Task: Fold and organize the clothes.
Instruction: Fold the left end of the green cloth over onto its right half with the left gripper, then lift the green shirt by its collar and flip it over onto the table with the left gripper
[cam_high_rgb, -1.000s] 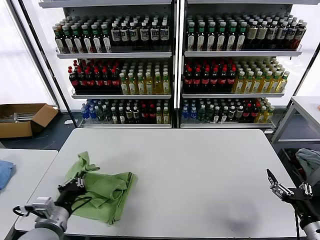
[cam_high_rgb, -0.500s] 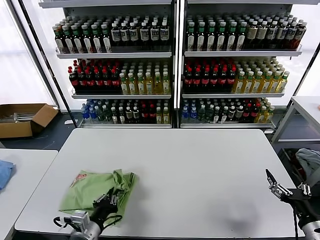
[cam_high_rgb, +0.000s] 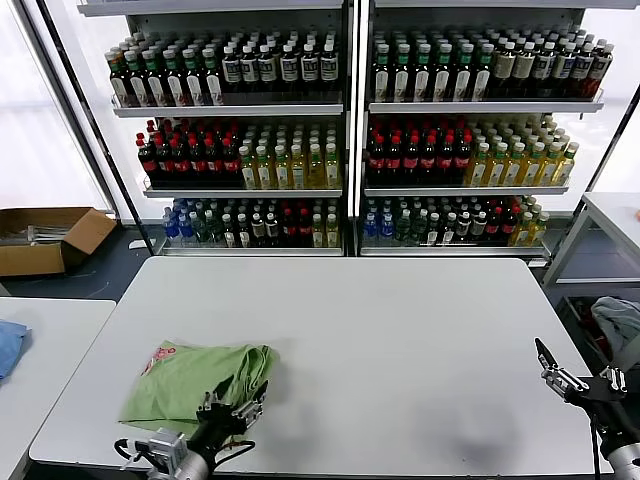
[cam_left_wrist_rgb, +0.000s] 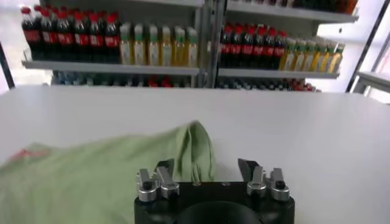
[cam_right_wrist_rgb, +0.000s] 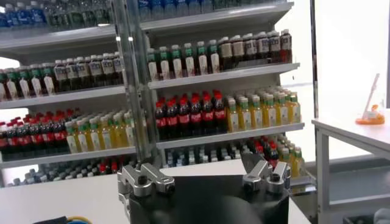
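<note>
The clothes (cam_high_rgb: 190, 378), a light green polo shirt, lie as a flat folded bundle near the front left of the white table (cam_high_rgb: 400, 340). The red-and-white logo (cam_high_rgb: 160, 357) faces up at the bundle's left. My left gripper (cam_high_rgb: 232, 412) sits at the shirt's near edge, open, with nothing between its fingers. In the left wrist view the shirt (cam_left_wrist_rgb: 91, 182) lies just beyond the open left gripper (cam_left_wrist_rgb: 206, 169), a ridge of folded cloth running away from it. My right gripper (cam_high_rgb: 553, 370) hangs open by the table's front right corner, far from the shirt; the right wrist view shows this gripper (cam_right_wrist_rgb: 195, 165) empty.
Shelves of bottles (cam_high_rgb: 340, 130) stand behind the table. A side table with a blue cloth (cam_high_rgb: 8, 345) is at the left, and a cardboard box (cam_high_rgb: 45, 235) lies on the floor beyond. A grey-blue cloth (cam_high_rgb: 618, 320) and another table (cam_high_rgb: 615, 215) are at the right.
My left gripper carried a part of the shirt over to the right, laid it down, opened and let go. The shirt now lies flatter. The right arm barely moved.
</note>
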